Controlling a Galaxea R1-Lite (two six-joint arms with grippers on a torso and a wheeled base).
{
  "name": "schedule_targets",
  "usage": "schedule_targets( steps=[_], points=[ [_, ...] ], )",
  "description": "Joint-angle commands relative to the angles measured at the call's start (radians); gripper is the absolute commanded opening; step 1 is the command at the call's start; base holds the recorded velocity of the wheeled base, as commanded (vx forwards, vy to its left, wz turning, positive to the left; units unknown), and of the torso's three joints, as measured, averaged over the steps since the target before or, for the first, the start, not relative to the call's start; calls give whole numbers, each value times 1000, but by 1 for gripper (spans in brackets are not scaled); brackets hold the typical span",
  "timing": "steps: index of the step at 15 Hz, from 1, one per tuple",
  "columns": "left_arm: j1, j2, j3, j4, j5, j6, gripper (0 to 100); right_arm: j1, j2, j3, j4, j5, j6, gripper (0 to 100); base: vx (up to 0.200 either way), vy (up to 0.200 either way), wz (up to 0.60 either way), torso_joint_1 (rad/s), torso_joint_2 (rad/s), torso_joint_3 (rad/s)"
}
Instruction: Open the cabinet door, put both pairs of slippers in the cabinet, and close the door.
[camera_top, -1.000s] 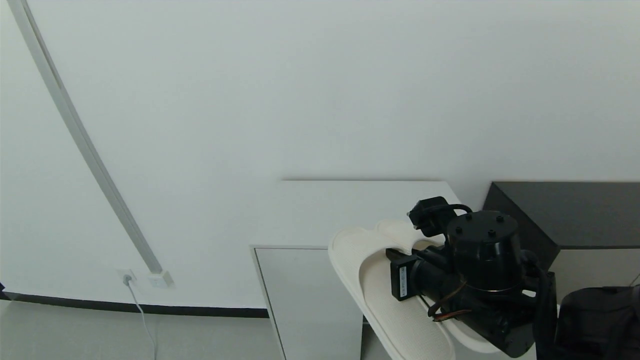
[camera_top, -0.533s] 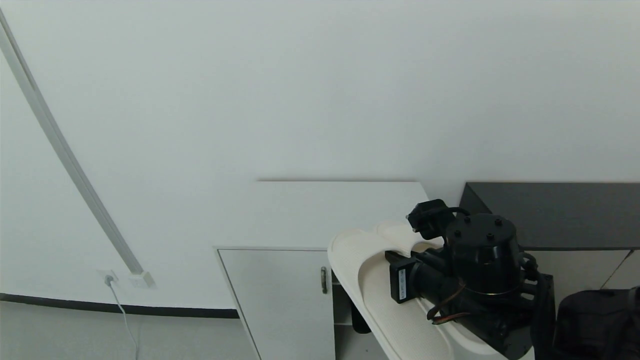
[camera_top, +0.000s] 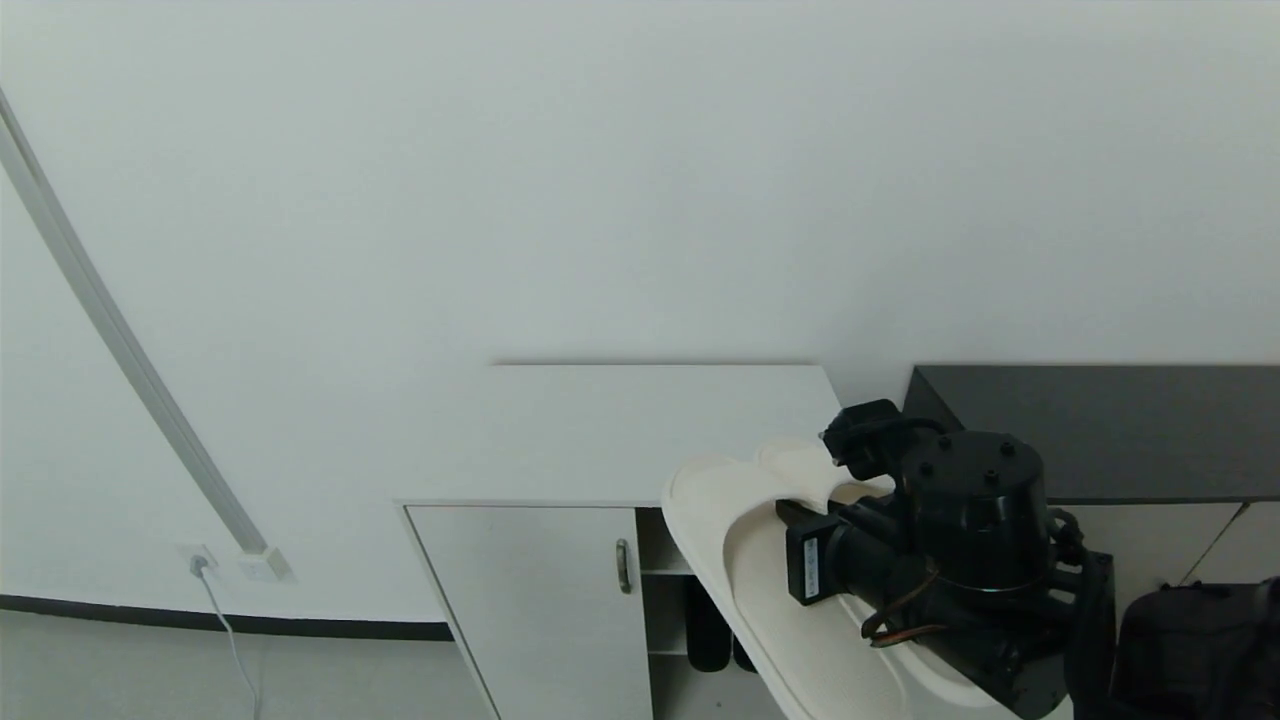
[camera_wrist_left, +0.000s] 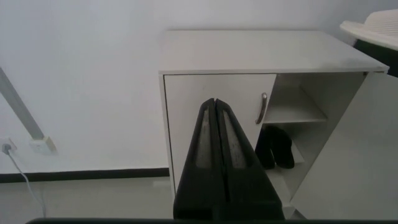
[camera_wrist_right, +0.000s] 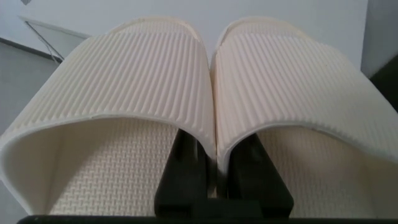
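The white cabinet (camera_top: 650, 430) stands against the wall, its left door (camera_top: 530, 600) shut, with a metal handle (camera_top: 622, 565). Its right half is open: a shelf (camera_wrist_left: 292, 114) shows, and a pair of black slippers (camera_wrist_left: 277, 148) stands below it. The right door (camera_wrist_left: 367, 143) is swung out. My right gripper (camera_wrist_right: 216, 149) is shut on the inner walls of a pair of cream slippers (camera_wrist_right: 205, 74), held up in front of the cabinet's right side (camera_top: 760, 570). My left gripper (camera_wrist_left: 215, 104) is shut on nothing, low in front of the left door.
A dark cabinet (camera_top: 1100, 430) adjoins the white one on the right. A grey cable duct (camera_top: 110, 310) runs down the wall to a socket with a plugged cord (camera_top: 200, 565). Open floor (camera_wrist_left: 81, 199) lies left of the cabinet.
The head camera has turned, so the cabinet slid left in the picture and its open half with the black slippers came into sight. The right arm still holds the cream slippers the same way.
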Motion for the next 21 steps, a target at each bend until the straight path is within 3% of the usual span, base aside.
schedule_targets(
  steps=[1, 10, 21],
  points=[
    [1, 1, 0, 0, -2, -1, 0, -7, 9, 11, 0, -1, -6, 0, 0, 0, 0, 0, 0, 0],
    [1, 1, 0, 0, -2, -1, 0, -2, 15, 26, -2, -1, -10, 0, 0, 0, 0, 0, 0, 0],
    [1, 1, 0, 0, -2, -1, 0, 3, 35, 48, -59, -1, -25, 0, 0, 0, 0, -149, 349, 184]
  ],
)
